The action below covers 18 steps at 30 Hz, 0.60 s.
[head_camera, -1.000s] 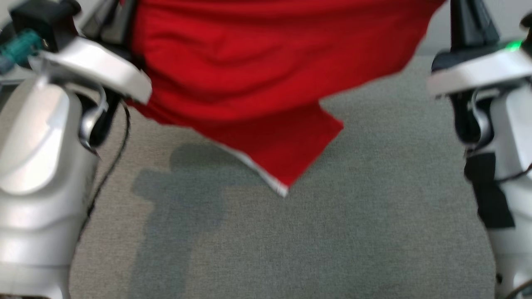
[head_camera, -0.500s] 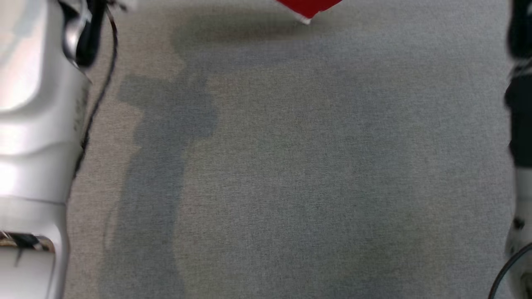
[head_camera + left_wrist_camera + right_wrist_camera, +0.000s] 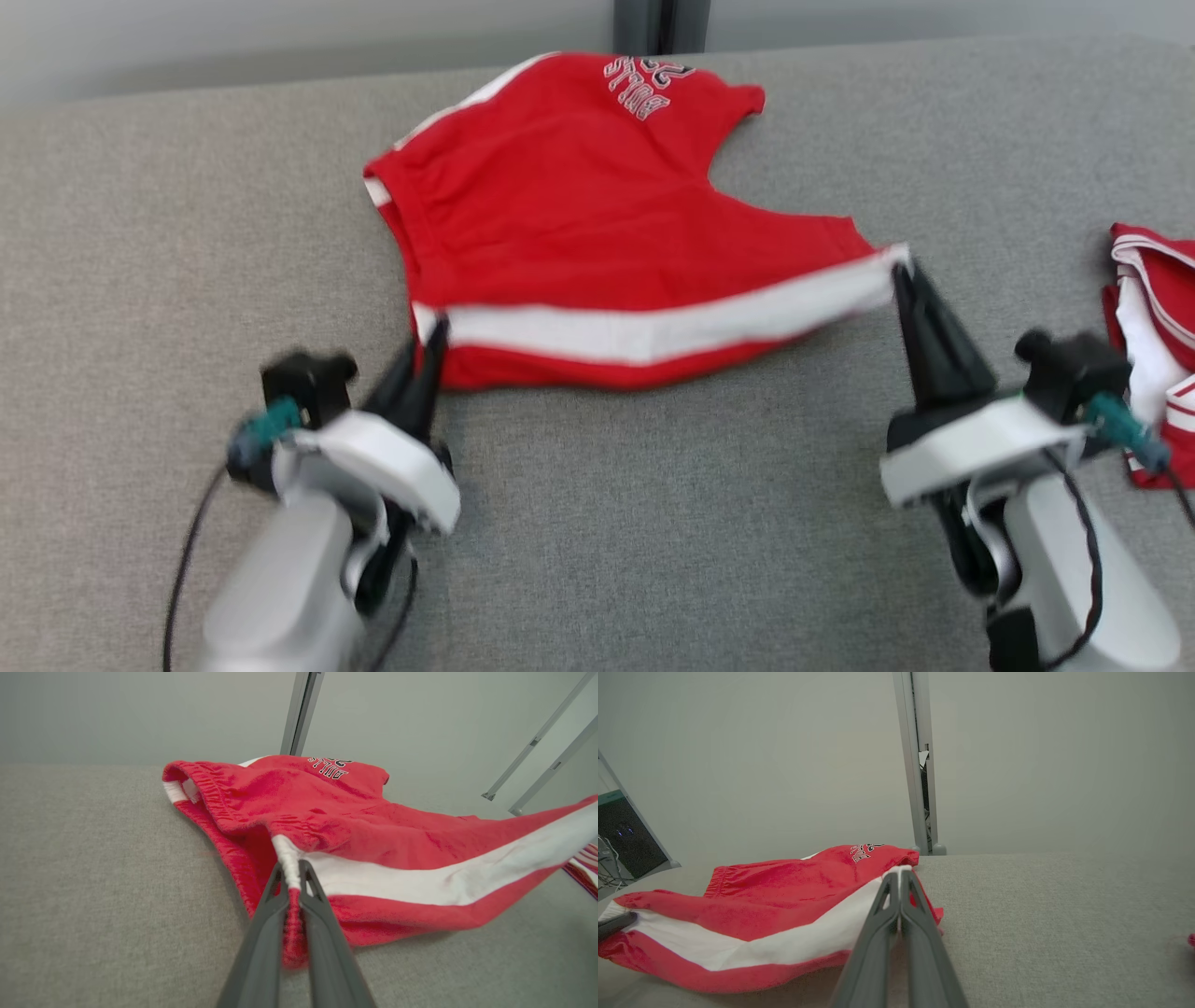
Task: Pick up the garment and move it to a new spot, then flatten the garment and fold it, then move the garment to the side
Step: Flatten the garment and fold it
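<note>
Garment (image 3: 579, 215), a pair of red shorts with a white side stripe, is spread over the middle of the grey cloth-covered desk (image 3: 653, 523), toward its far edge. Its near side is strung between my two arms.

On the left, my left pincer (image 3: 435, 329) is clamped on the waistband end of the stripe. My wrist view shows the gathered cloth pinched between the two dark fingers (image 3: 261, 952), which stand only a sliver apart. From there the white stripe sags in a slack curve to the right, raised a little off the desk. The rest of the shorts rests on the surface behind it, with white lettering (image 3: 644, 89) on the far leg.

My right pincer (image 3: 901, 271) is closed tight on the stripe's other end, at the leg hem. Farther right lies another red-and-white piece of clothing (image 3: 1148, 317), just beside my right wrist and apart from the shorts.
</note>
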Motion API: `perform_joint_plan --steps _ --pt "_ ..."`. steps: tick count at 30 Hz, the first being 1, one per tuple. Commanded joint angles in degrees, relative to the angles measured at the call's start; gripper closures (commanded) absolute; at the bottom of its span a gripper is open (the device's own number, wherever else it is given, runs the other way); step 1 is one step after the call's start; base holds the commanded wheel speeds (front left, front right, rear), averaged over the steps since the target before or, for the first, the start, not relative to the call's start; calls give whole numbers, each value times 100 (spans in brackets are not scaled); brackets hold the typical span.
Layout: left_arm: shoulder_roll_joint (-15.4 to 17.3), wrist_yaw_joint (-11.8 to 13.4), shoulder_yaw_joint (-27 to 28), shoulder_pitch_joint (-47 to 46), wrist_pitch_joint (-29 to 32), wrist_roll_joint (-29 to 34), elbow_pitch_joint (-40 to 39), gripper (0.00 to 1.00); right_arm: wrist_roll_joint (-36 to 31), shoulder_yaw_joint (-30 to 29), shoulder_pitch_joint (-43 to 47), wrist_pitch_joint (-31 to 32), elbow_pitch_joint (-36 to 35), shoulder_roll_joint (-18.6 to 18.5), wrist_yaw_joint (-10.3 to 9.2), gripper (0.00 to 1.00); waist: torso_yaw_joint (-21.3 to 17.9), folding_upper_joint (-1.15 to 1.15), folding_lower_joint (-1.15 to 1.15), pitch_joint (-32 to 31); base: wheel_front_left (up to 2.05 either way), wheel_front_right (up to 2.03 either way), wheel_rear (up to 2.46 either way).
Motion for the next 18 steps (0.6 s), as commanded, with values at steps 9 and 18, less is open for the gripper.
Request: perform_joint_plan --steps 9,18 --pt "-200 -1 240 1795 -21 42 -433 100 242 271 1463 1 -108 -116 -2 100 108 0 0 -1001 0 0 0" --pt "-245 -1 756 2806 -17 185 -688 100 393 542 2330 1 -235 -215 -1 100 173 0 0 -1589 0 0 0"
